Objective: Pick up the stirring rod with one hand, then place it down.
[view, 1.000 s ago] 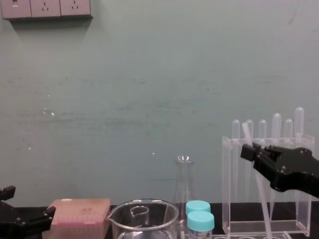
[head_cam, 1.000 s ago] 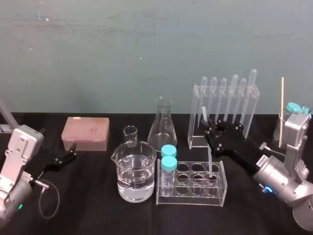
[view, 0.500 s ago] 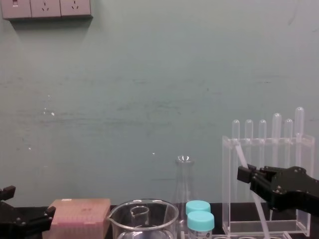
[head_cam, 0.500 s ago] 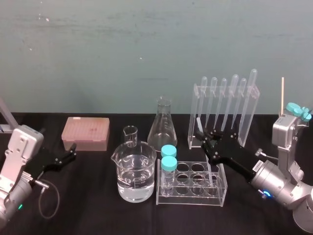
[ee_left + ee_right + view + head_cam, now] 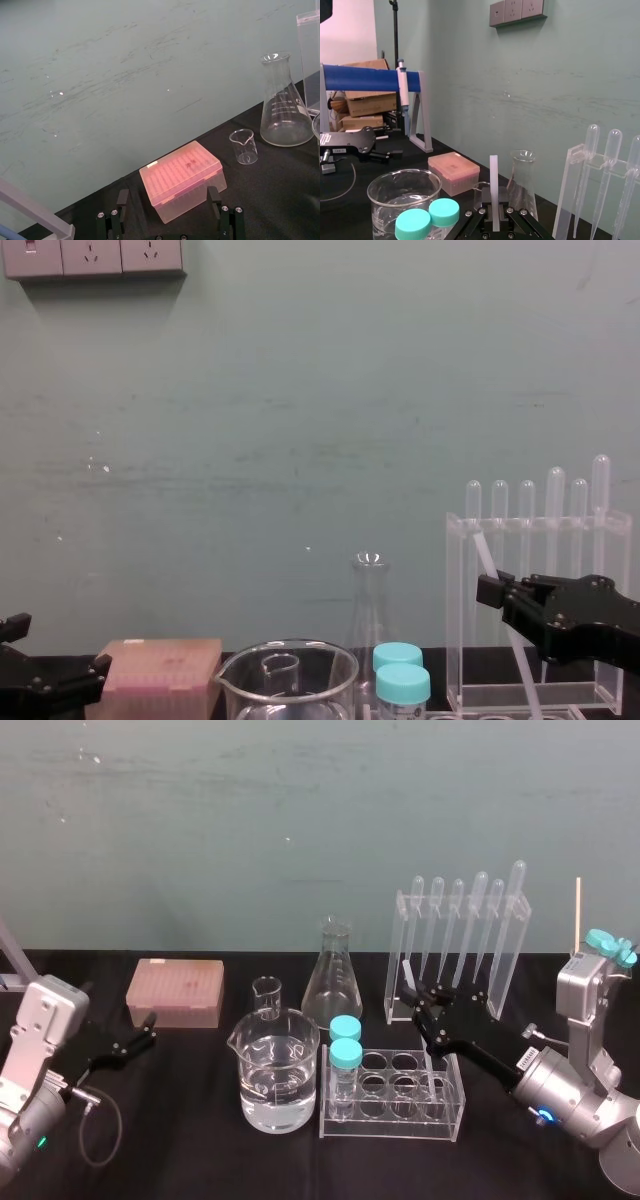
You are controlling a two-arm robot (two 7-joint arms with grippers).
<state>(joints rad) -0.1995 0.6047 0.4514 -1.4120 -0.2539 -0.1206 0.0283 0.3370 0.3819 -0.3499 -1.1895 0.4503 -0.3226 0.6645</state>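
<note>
The stirring rod (image 5: 408,973) is a thin whitish stick standing nearly upright, tilted a little. My right gripper (image 5: 424,1007) is shut on it around its upper part. The rod's lower end reaches down to the right side of the low clear tube rack (image 5: 390,1130). In the right wrist view the rod (image 5: 493,187) rises straight up from between the shut fingers of the right gripper (image 5: 493,220). In the chest view the rod (image 5: 483,552) crosses in front of the pipette stand, above the right gripper (image 5: 497,592). My left gripper (image 5: 146,1027) is parked open at the left, near the pink box.
A water-filled beaker (image 5: 277,1070), two teal-capped vials (image 5: 345,1040), a small beaker (image 5: 266,995) and a conical flask (image 5: 332,982) stand left of the rod. A tall clear stand of pipettes (image 5: 455,935) is just behind it. A pink tip box (image 5: 175,990) sits at the back left.
My right gripper has come down with the rod, lowering it towards the tube rack, and has held still over the last half second. The left arm has not moved.
</note>
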